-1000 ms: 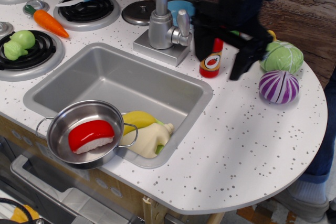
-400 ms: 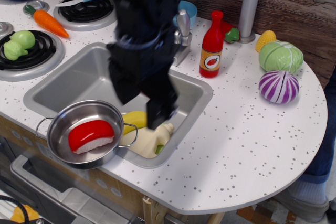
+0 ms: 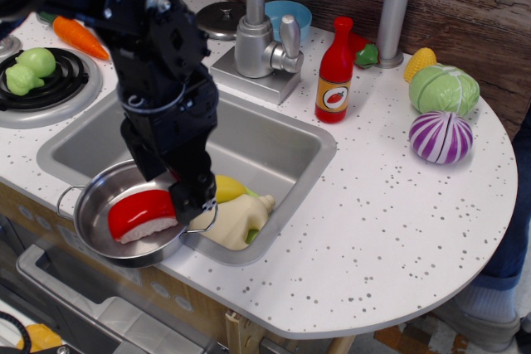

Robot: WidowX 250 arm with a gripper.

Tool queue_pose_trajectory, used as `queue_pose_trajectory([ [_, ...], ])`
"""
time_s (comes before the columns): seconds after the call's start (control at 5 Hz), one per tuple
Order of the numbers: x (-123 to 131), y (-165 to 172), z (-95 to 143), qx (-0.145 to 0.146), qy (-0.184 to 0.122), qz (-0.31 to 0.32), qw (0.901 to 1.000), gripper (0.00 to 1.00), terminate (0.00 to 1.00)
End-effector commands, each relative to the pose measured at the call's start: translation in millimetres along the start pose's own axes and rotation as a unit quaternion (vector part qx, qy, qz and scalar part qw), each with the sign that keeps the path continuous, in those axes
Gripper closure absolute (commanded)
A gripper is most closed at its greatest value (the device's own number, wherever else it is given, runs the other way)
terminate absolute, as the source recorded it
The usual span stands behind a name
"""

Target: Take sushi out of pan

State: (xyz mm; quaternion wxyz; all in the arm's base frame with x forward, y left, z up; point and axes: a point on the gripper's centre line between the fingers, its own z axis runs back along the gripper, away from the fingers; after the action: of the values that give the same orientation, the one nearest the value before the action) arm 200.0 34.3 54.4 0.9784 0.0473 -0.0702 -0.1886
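Swung leftward and down since the last frame, from above the middle of the sink to the near-left corner of the basin: the gripper, now hanging right over the pan. Jaws spread apart, one finger near the pan's back rim, the other by its right rim just beside the sushi; nothing between them.

Lying inside the pan, the sushi: glossy red curved top on a white oblong rice base, the white showing along the near side. Long axis running left to right, roughly along the bench's front edge, right end tipped slightly up and away.

Set at the near-left corner of the sink, by the bench's front edge, the pan: round, shiny steel, thin wire loop handles left and right. Just to its right in the basin, a yellow banana and a cream toy vegetable.
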Motion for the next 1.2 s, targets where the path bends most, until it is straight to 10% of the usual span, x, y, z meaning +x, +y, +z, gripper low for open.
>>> queue_pose_trajectory([
  [0.0,-9.0,16.6,-10.4,-0.002,-0.01,-0.023,0.9997,0.0,0.0],
  [0.8,-21.2,35.7,-41.6,-0.008,-0.028,-0.037,0.9989,0.0,0.0],
  [1.0,-19.7,32.5,-39.9,-0.011,-0.024,-0.025,0.9993,1.0,0.0],
])
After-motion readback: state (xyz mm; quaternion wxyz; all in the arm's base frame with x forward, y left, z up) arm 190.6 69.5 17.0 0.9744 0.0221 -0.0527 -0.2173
